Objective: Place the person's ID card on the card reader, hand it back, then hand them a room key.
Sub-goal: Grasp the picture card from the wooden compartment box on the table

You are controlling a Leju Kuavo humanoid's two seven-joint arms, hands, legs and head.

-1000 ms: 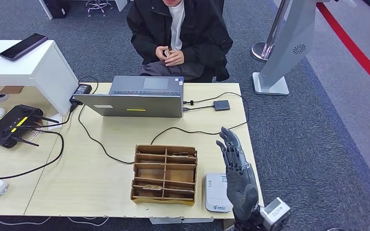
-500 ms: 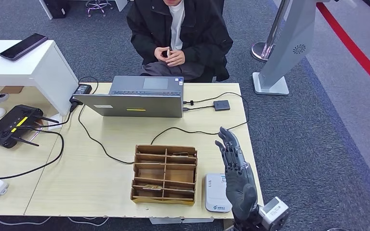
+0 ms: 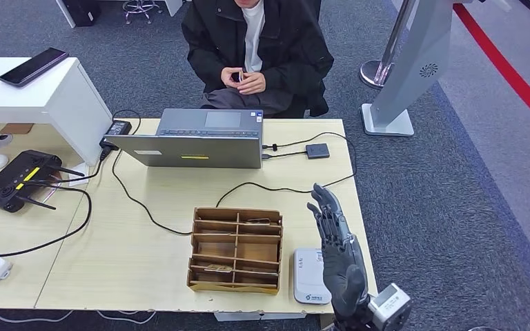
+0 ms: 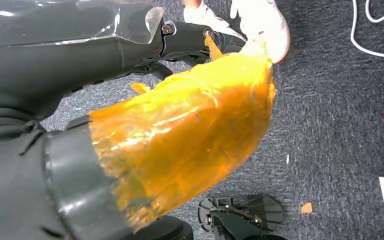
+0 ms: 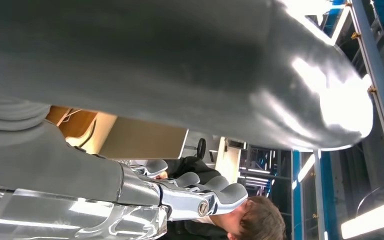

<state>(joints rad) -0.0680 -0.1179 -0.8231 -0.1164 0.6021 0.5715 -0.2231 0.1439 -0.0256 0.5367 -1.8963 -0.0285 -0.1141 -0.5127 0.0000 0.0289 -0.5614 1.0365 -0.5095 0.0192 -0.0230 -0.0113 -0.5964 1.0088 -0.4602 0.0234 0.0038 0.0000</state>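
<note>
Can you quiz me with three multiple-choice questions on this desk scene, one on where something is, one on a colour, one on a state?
1. Where is the white card reader?
A. Right beside the cardboard organizer, on the side of the robot's right hand
B. On top of the laptop
C. On the carpet

2. What colour is the phone on the white stand?
A. White
B. Black
C. Red

3. What is the right hand doing?
A. Gripping a card
B. Pressing on the reader
C. Raised, fingers straight, holding nothing

Answers: 1 A, the reader lies next to the organizer near the table edge. 2 B, the phone is dark. 3 C, the fingers stand apart and nothing sits between them.
</note>
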